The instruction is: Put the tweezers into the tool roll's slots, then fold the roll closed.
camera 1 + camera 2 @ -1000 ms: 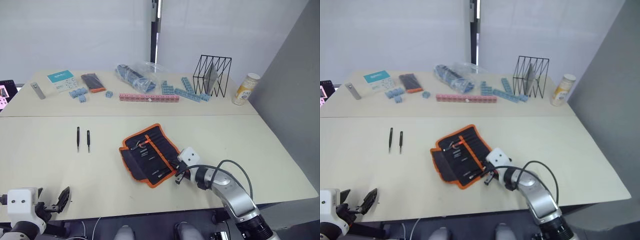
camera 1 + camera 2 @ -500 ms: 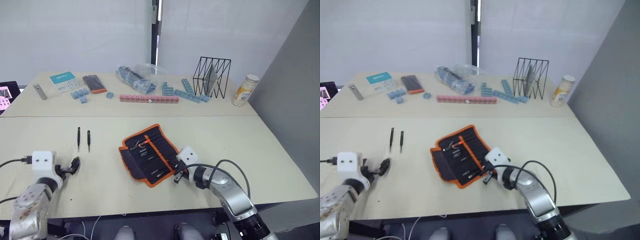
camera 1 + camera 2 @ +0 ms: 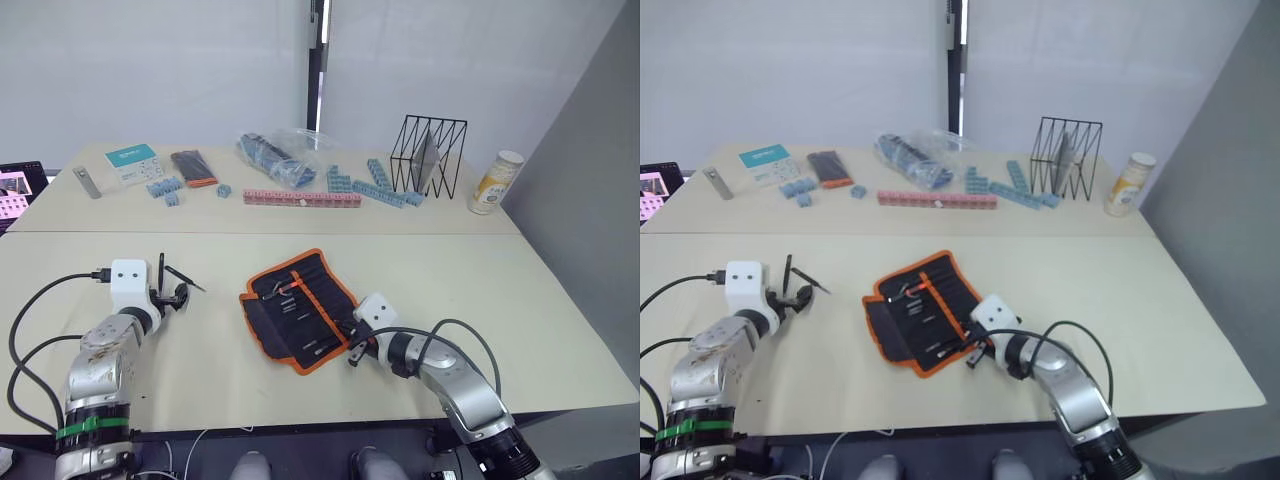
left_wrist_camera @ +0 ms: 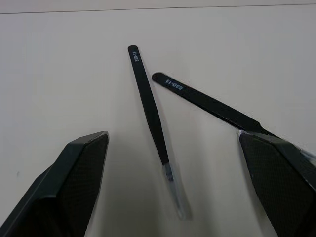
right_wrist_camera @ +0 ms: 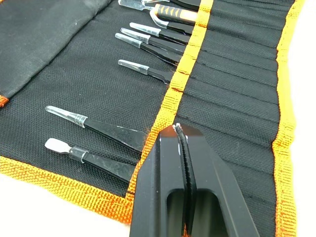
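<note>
The tool roll lies open at mid-table, black with orange binding and an orange centre stripe. Several tweezers sit in its slots. My right gripper is shut, its tips resting on the stripe near the roll's near corner. Two loose tweezers lie on the table to the roll's left, one straight and the other angled so they form a V. My left gripper is open wide around their pointed ends, and its right finger touches the angled one.
Along the back of the table stand a black wire rack, a can, a pink block row, blue blocks, a plastic bag, a black-and-orange flat pack, a booklet and a grey metal bar.
My left arm has swung from the table's near edge up to the two loose tweezers. One of them now lies angled instead of parallel. The right gripper has stayed put.
</note>
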`<state>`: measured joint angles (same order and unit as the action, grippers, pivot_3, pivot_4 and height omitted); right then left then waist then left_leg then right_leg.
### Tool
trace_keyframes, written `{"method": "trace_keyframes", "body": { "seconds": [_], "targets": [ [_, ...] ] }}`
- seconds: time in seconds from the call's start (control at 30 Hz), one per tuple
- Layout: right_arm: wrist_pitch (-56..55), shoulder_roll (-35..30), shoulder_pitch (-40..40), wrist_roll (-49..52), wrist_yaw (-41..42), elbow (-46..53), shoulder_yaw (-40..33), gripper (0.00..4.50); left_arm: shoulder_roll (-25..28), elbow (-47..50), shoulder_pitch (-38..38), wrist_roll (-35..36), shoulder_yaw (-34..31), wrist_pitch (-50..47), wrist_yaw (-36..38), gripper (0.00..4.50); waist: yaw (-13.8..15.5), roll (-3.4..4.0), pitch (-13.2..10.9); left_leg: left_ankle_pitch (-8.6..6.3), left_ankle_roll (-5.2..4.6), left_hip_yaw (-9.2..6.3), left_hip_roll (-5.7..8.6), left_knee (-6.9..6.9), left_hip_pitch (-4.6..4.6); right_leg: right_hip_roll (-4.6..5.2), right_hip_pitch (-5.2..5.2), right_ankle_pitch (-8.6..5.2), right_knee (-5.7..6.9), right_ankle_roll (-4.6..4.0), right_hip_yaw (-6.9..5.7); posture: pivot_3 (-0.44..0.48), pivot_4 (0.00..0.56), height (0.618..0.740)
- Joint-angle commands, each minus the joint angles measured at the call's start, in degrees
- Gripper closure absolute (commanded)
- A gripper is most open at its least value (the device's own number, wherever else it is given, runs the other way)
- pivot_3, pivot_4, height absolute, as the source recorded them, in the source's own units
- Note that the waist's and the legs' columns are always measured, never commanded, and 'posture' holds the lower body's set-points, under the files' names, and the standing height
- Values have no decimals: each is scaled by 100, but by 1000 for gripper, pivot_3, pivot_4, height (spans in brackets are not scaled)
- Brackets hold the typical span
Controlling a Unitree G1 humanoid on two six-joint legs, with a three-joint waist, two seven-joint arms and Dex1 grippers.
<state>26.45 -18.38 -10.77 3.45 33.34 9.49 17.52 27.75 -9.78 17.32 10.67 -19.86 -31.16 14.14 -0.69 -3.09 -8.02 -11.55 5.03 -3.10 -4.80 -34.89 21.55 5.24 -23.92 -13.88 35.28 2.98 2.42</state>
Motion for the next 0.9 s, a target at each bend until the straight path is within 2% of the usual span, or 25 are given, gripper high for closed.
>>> {"method": "trace_keyframes", "body": {
  "seconds": [0.03,0.1,0.13,0.2,0.53,0.73,0.9],
  "targets": [
    [470,-150,365,-232,-61,-671,237,4500,2,-460,209,-90,-11,56,-215,17,0,5,1,0,0,1,0,0,-3,0,0,0,2,0,0,0,150,706],
    [473,-160,358,-228,-70,-666,234,4500,-3,-666,305,-102,38,96,-209,17,5,10,2,-1,1,2,0,-1,-8,2,6,0,0,0,0,0,150,706],
    [475,-163,353,-226,-74,-664,234,4500,-11,-730,335,-93,46,128,-202,573,4,12,2,-1,1,2,1,-1,-10,3,8,0,-1,0,0,0,150,706],
    [480,-176,352,-223,-82,-651,231,4500,-14,-830,392,-105,92,151,-202,1099,5,15,1,-1,2,2,1,-1,-16,3,17,0,-5,0,0,0,150,706],
    [474,-211,374,-216,-96,-618,222,4500,-94,-1076,543,-82,75,275,-220,4452,19,28,1,-3,5,1,4,1,-43,9,60,-1,-27,1,-2,0,150,706],
    [482,-225,392,-212,-97,-610,218,4500,40,-878,592,-78,-144,582,-286,4483,23,28,1,-3,5,0,4,0,-43,10,60,-2,-28,1,-3,0,150,706],
    [519,-266,454,-203,-89,-537,200,4500,398,-19,340,34,-178,895,253,4483,4,-1,-11,-5,8,1,2,4,-33,9,52,-1,-30,1,-4,0,150,706]
  ]
}}
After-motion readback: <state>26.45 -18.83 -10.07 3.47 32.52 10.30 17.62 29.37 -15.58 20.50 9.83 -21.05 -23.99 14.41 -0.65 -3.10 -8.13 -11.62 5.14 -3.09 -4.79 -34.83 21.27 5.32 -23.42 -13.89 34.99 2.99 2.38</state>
